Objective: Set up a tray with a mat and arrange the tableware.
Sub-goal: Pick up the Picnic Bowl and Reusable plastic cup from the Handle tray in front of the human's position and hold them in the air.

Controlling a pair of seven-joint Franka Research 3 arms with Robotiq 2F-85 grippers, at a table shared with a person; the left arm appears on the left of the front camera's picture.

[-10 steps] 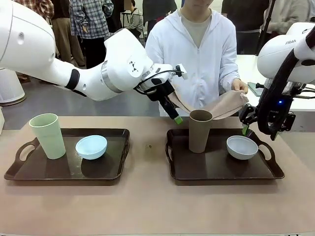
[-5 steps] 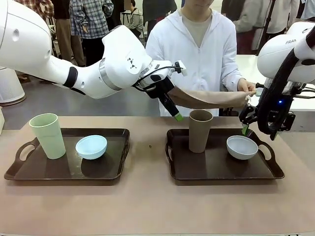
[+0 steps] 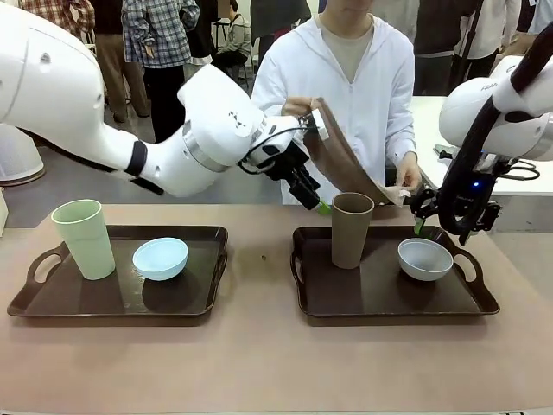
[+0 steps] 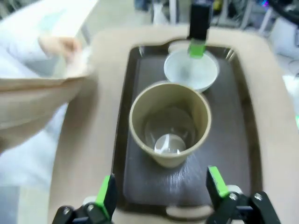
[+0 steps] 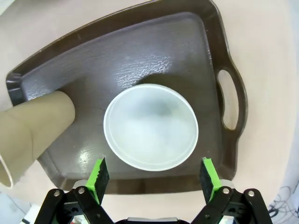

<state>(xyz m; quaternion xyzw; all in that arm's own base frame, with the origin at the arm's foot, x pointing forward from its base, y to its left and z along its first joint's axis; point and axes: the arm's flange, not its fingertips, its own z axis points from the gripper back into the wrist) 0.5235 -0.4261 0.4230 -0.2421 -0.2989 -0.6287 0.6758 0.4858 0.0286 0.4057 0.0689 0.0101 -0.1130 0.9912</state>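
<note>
On the right tray (image 3: 393,298) stand a brown tumbler (image 3: 352,229) and a whitish bowl (image 3: 425,258). The left tray (image 3: 112,303) holds a pale green tumbler (image 3: 84,238) and a light blue bowl (image 3: 160,258). A person holds a beige-brown mat (image 3: 341,160) slanted above the right tray's far edge. My left gripper (image 3: 318,204) hovers open just left of the brown tumbler (image 4: 170,123), holding nothing. My right gripper (image 3: 421,226) hangs open over the whitish bowl (image 5: 150,133). The left gripper (image 4: 161,186) and right gripper (image 5: 152,179) both show spread green pads.
The person stands at the far side; one hand (image 3: 294,105) lifts the mat's high end, the other (image 3: 406,181) holds its low end near my right gripper. Bare tabletop (image 3: 259,363) lies between and in front of the trays. Other people stand in the background.
The person has raised one end of the mat, which now slants steeply from upper left to lower right. My left arm has shifted slightly; my right gripper has edged left.
</note>
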